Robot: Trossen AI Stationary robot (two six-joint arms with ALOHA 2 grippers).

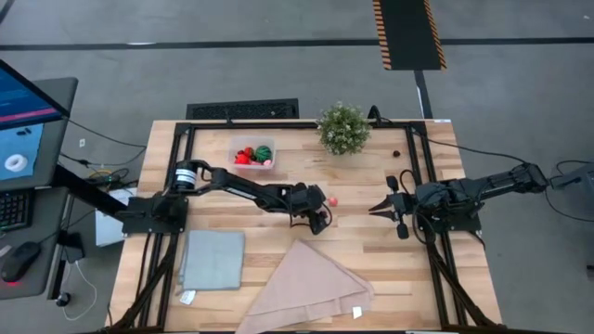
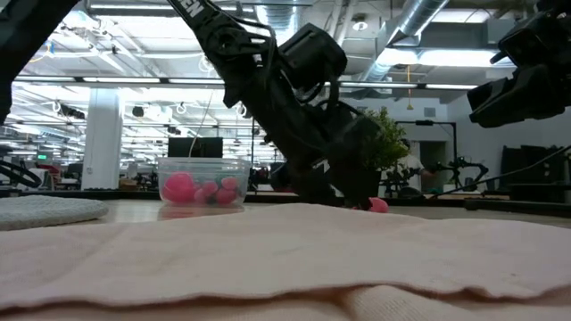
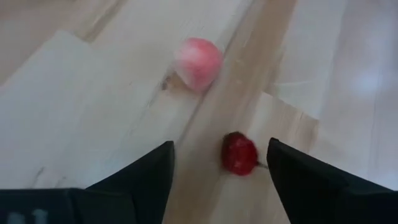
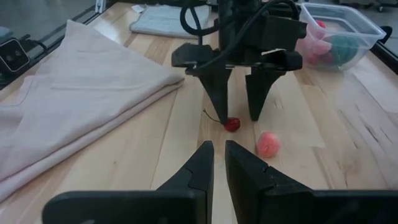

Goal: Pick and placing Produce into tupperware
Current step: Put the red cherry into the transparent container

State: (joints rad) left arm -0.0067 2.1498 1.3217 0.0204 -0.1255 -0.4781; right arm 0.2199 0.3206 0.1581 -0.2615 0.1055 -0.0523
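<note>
Because its two dark fingers stood spread with their tips pointing down at the wood, the left end effector (image 4: 235, 115) was released and holding nothing, and a small dark red cherry (image 4: 232, 124) lay on the surface between those tips. That straddle looked like the set-up for a pinch: one finger on each side, the fruit untouched in the gap, its thin stem trailing away toward one finger. Just beside it, outside the fingers, sat a pale pink round piece (image 4: 268, 144), free on the wood and probably left for a later pick.

Farther out, toward the far edge of the surface, the clear tupperware (image 1: 253, 154) stood with red and pink pieces and one round green piece already inside, so the sorting seemed well under way, with at least these two items left out. A bushy potted plant (image 1: 342, 128) stood beside it along the same far edge. Near the front edge lay a beige cloth (image 1: 306, 289) folded to a point, and a grey-blue square cloth (image 1: 212, 261) toward the front left corner, both clear of the working spot.

At the right edge, the right end effector (image 1: 378, 208) hung clenched and empty, its tips aimed at the middle, evidently waiting out of the way.
</note>
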